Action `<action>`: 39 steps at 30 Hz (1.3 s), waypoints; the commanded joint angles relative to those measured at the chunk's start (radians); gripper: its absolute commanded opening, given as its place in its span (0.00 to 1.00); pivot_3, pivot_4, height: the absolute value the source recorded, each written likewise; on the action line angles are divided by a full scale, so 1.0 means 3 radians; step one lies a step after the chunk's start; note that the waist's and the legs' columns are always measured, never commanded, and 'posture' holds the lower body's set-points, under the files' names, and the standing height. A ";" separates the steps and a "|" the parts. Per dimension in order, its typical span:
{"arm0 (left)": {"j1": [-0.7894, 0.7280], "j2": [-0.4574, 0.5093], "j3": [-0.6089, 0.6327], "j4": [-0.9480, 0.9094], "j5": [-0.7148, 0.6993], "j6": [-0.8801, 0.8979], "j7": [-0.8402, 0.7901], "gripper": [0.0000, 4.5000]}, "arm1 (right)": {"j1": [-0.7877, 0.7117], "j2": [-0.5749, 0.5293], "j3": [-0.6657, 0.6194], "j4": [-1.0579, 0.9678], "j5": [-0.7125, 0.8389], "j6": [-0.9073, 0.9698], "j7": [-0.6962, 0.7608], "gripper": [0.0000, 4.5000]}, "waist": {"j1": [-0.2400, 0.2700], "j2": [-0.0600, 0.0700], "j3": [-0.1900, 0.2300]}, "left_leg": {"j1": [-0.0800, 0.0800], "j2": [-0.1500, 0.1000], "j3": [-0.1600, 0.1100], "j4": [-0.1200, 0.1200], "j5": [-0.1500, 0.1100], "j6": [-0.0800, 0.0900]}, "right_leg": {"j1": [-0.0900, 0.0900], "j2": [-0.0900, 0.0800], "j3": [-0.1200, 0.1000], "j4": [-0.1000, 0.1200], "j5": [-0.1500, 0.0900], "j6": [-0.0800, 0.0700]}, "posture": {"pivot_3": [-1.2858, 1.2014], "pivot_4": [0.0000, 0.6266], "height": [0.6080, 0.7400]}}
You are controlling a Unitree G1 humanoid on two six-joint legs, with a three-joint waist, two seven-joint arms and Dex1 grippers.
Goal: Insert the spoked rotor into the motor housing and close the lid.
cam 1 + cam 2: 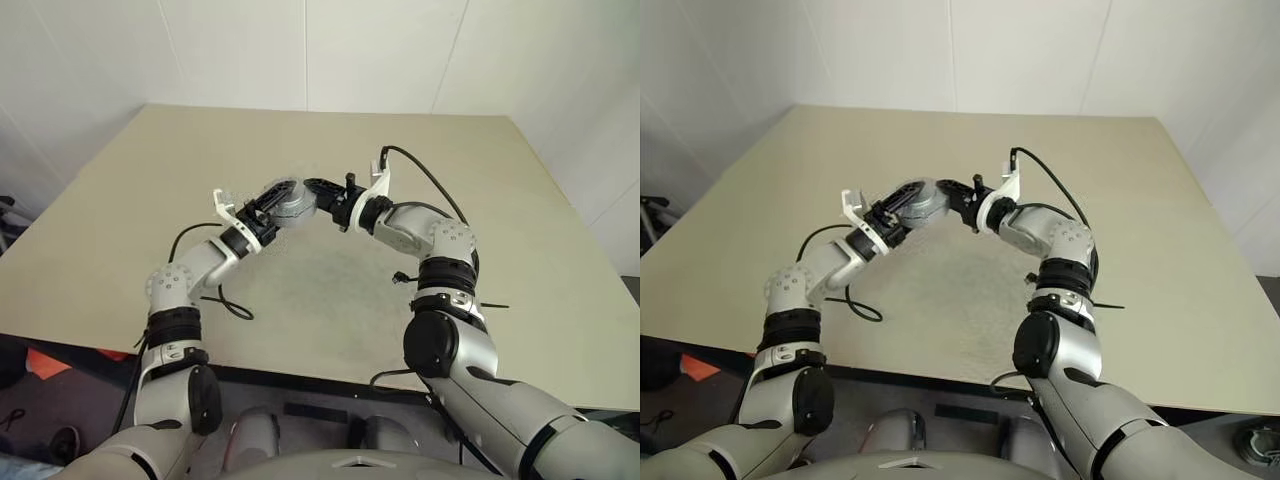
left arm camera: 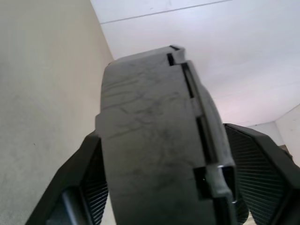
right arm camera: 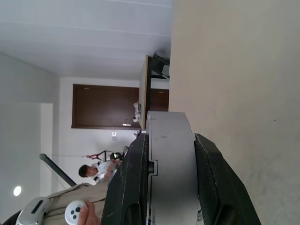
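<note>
Left eye view: grey motor housing (image 1: 291, 199) held aloft over beige table (image 1: 520, 250) | right gripper (image 1: 322, 195) clamped across its flats | left gripper (image 1: 268, 205) astride, jaws not visibly pinching | likely heavy, rigid, smooth metal; grip rim edges.

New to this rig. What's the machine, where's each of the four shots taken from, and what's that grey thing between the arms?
It's a humanoid robot with two arms, each ending in a two-finger gripper. The two wide shots come from its head camera, looking down over a beige table. The other two come from cameras on each wrist, looking along the fingers. The left gripper and right gripper meet above the table on a round grey motor assembly, seen edge-on in both wrist views. The right gripper clamps it; the left gripper's fingers straddle it. A person shows in the background.
</note>
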State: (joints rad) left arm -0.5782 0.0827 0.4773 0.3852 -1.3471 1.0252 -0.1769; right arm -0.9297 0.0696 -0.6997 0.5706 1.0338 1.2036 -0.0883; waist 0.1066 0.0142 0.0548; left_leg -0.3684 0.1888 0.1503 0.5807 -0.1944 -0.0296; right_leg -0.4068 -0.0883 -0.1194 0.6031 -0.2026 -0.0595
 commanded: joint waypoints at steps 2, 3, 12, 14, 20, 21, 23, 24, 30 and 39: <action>-0.0021 0.0009 0.0067 -0.0103 -0.0057 -0.0039 -0.0077 0.50 | -0.0111 -0.0055 0.0025 -0.0118 0.0135 -0.0099 0.0074 0.27 | 0.0003 -0.0001 0.0000 | -0.0001 0.0000 0.0000 0.0001 0.0000 0.0000 | 0.0000 0.0000 0.0000 0.0000 0.0000 0.0000 | 0.52 0.00 1.00; -0.0018 0.0004 0.0075 -0.0105 -0.0061 -0.0043 -0.0077 0.50 | -0.0114 -0.0064 0.0033 -0.0102 0.0128 -0.0113 0.0083 0.27 | 0.0004 -0.0001 0.0000 | 0.0000 0.0000 0.0000 0.0001 0.0000 0.0000 | 0.0001 0.0000 0.0000 0.0001 0.0000 0.0000 | 0.52 0.00 1.00; -0.0047 -0.0022 0.0051 -0.0028 0.0057 -0.0087 -0.0017 0.50 | 0.0003 -0.0195 0.0500 -0.0312 -0.0085 -0.0216 0.0639 0.49 | 0.0016 -0.0001 0.0000 | -0.0001 0.0000 0.0000 0.0004 0.0000 0.0000 | 0.0001 0.0000 0.0000 0.0003 0.0003 -0.0005 | 0.52 0.00 1.00; -0.0057 -0.0027 0.0062 -0.0005 0.0070 -0.0100 -0.0026 0.50 | 0.0023 -0.0202 0.0573 -0.0369 -0.0165 -0.0307 0.0632 0.64 | 0.0015 -0.0001 0.0001 | -0.0001 0.0000 0.0000 0.0004 0.0000 0.0000 | 0.0000 0.0000 0.0000 0.0003 0.0002 -0.0004 | 0.52 0.00 1.00; -0.0051 -0.0022 0.0096 -0.0009 0.0266 -0.0354 -0.0135 0.50 | 0.0053 -0.0217 0.0694 -0.0255 -0.0602 -0.1072 0.0539 0.86 | 0.0024 -0.0001 0.0001 | -0.0001 0.0000 0.0000 0.0005 0.0001 -0.0001 | 0.0000 0.0000 0.0000 0.0004 -0.0003 0.0004 | 0.52 0.00 1.00; -0.0057 -0.0009 0.0139 -0.0021 0.0388 -0.0594 -0.0163 0.50 | 0.0056 -0.0233 0.0690 -0.0203 -0.0626 -0.1127 0.0559 0.86 | 0.0025 -0.0001 0.0001 | 0.0000 0.0000 0.0000 0.0005 0.0001 -0.0001 | 0.0000 0.0000 0.0000 0.0004 -0.0003 0.0004 | 0.52 0.00 1.00; -0.0110 0.0039 0.0299 0.0034 0.0596 -0.1114 -0.0106 0.50 | 0.0064 -0.0258 0.0684 -0.0147 -0.0643 -0.1180 0.0607 0.86 | 0.0015 -0.0001 0.0001 | 0.0000 0.0000 -0.0001 0.0004 0.0001 -0.0001 | 0.0000 0.0000 0.0000 0.0004 -0.0003 0.0004 | 0.52 0.00 1.00; -0.0133 0.0092 0.0440 0.0076 0.0592 -0.1294 -0.0058 0.50 | 0.0075 -0.0270 0.0696 -0.0146 -0.0652 -0.1189 0.0638 0.86 | -0.0007 -0.0002 0.0001 | -0.0001 0.0001 -0.0001 0.0004 0.0001 -0.0001 | 0.0000 0.0000 0.0000 0.0005 -0.0003 0.0004 | 0.52 0.00 1.00; -0.0097 0.0341 0.0801 0.0234 0.0664 -0.1694 0.0162 0.50 | 0.0122 -0.0289 0.0741 -0.0134 -0.0703 -0.1204 0.0732 0.86 | -0.0024 -0.0003 0.0002 | -0.0001 0.0005 -0.0003 0.0003 0.0001 -0.0002 | -0.0001 0.0006 0.0000 0.0004 0.0003 -0.0006 | 0.52 0.00 1.00; -0.0106 0.0393 0.0818 0.0657 0.1053 -0.1851 0.0694 0.50 | 0.0096 -0.0282 0.0828 -0.0030 -0.0789 -0.1220 0.0786 0.86 | 0.0067 -0.0018 0.0004 | 0.0001 0.0001 -0.0003 0.0011 0.0001 -0.0001 | 0.0004 0.0000 0.0000 0.0008 0.0002 -0.0003 | 0.52 0.00 1.00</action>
State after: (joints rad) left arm -0.5773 0.1877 0.7415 0.6092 -1.0438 0.4788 0.0270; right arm -0.8852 -0.0112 -0.4588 0.5683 0.7935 0.8499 0.1339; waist 0.1267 0.0089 0.0560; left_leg -0.3680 0.1895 0.1494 0.5840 -0.1940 -0.0300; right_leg -0.4057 -0.0883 -0.1195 0.6060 -0.2019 -0.0606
